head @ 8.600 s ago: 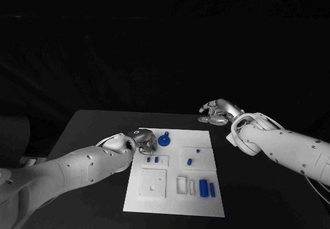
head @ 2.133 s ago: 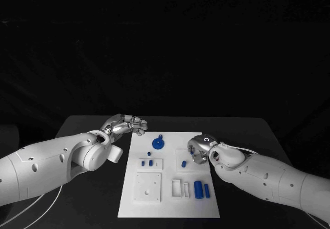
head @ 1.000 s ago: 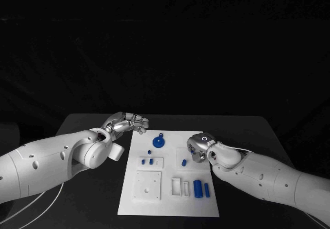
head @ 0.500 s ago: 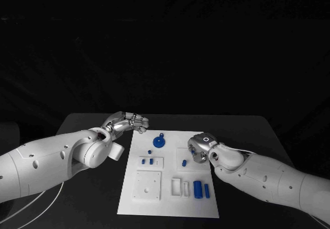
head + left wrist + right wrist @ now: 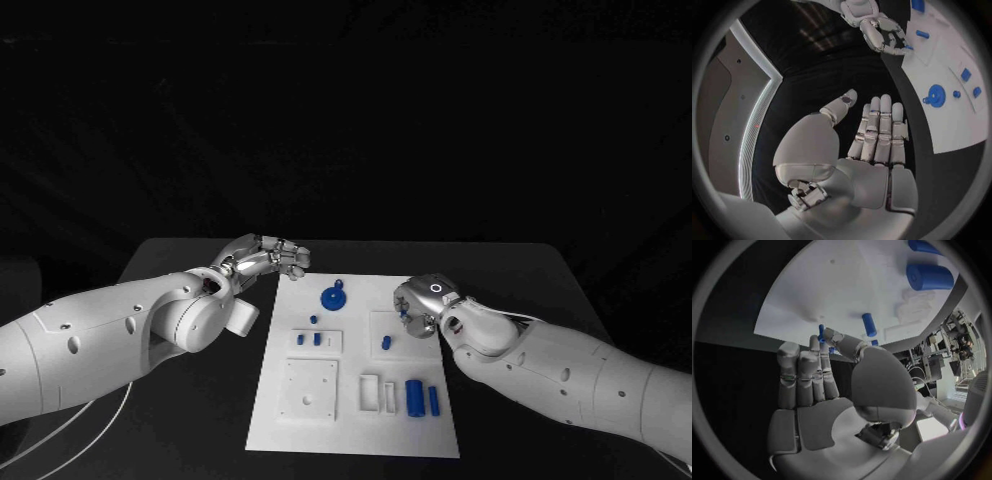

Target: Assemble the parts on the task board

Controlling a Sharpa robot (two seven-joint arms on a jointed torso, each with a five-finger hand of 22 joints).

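Pinching a small blue peg (image 5: 821, 333) in the right hand (image 5: 423, 306) fingers over the task board (image 5: 361, 420), near the round blue part (image 5: 333, 297). Left hand (image 5: 265, 257) open, off the board's far corner. Several parts loose, most assembly apparently left.

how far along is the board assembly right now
Early, by the look of it. Two small blue pegs already stand in a raised block on the task board. The right robot hand is over the upper right block, pinching a small blue pin. The left robot hand hovers off the board with nothing in it. Left: the round blue part, a short cylinder and two long blue pieces, which look unplaced.
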